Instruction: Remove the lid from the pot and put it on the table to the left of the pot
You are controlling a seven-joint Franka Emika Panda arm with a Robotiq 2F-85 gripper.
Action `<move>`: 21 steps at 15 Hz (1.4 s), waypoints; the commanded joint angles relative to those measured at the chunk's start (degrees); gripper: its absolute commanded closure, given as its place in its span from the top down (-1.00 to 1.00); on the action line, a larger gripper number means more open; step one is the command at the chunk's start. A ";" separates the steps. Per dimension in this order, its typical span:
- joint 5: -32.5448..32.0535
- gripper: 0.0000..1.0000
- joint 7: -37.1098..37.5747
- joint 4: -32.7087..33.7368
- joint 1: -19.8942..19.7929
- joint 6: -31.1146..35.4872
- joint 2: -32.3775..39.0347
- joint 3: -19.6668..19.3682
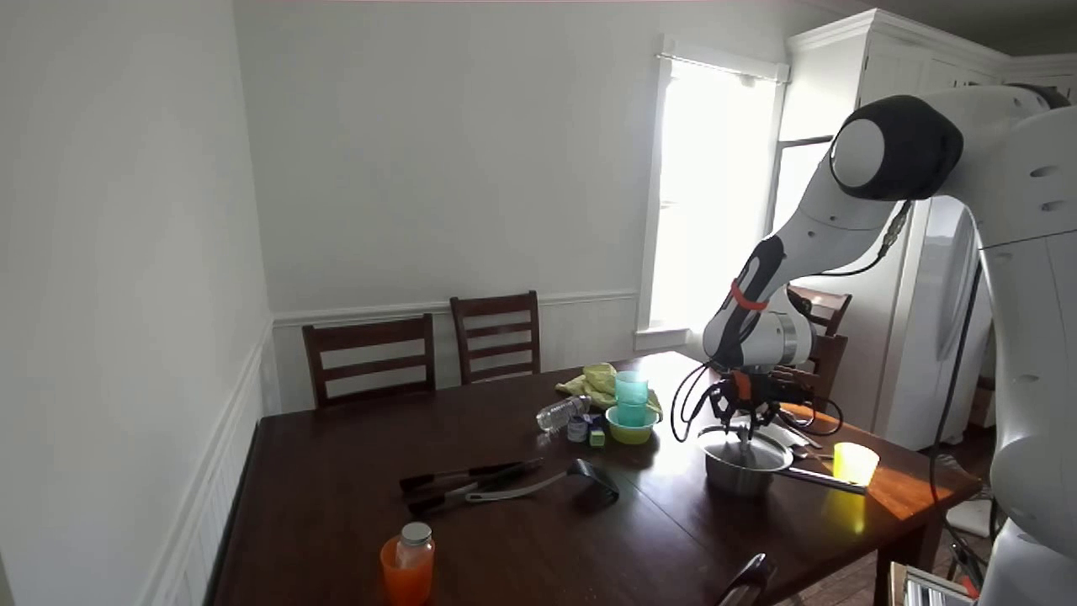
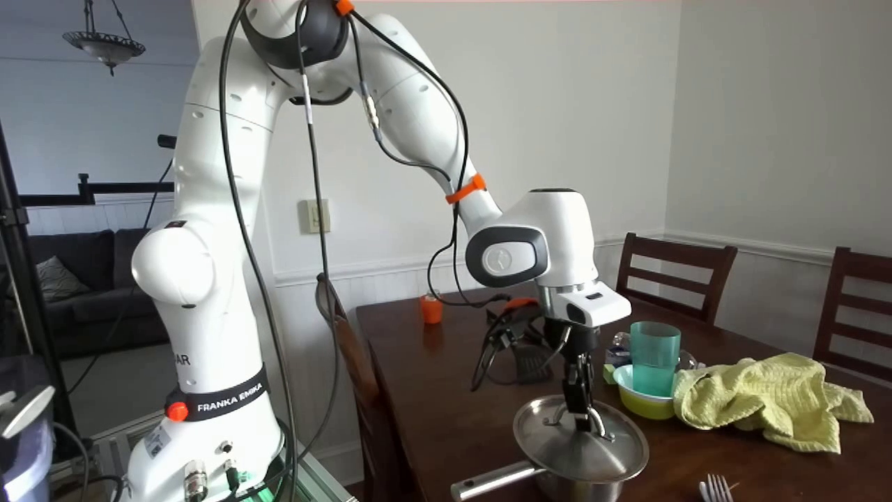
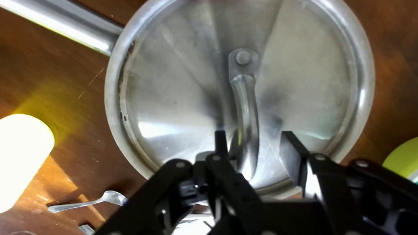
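Observation:
The lid (image 3: 310, 81) is a round silver metal disc with an arched metal handle (image 3: 243, 98). It sits on the silver pot (image 1: 739, 483) in both exterior views; the lid also shows here (image 2: 557, 450). The pot's long handle (image 2: 498, 481) sticks out to one side. The pot stands on the dark brown table (image 1: 328, 539). My gripper (image 3: 254, 135) is open in the wrist view, with one finger on each side of the lid's handle. The handle is nearer the left finger, with a visible gap to the right finger. The gripper (image 2: 580, 422) points down over the lid.
A yellow cup (image 1: 855, 465) and a spoon (image 3: 91, 203) lie near the pot. A bowl (image 2: 644, 403) holding a teal cup (image 2: 655, 355) stands beside a yellow cloth (image 2: 766, 401). Dark utensils (image 1: 471, 488) and an orange cup (image 1: 408, 576) are farther along the table.

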 commanded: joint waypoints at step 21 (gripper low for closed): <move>-1.97 -0.93 0.06 0.81 4.57 -8.03 -8.98 -1.13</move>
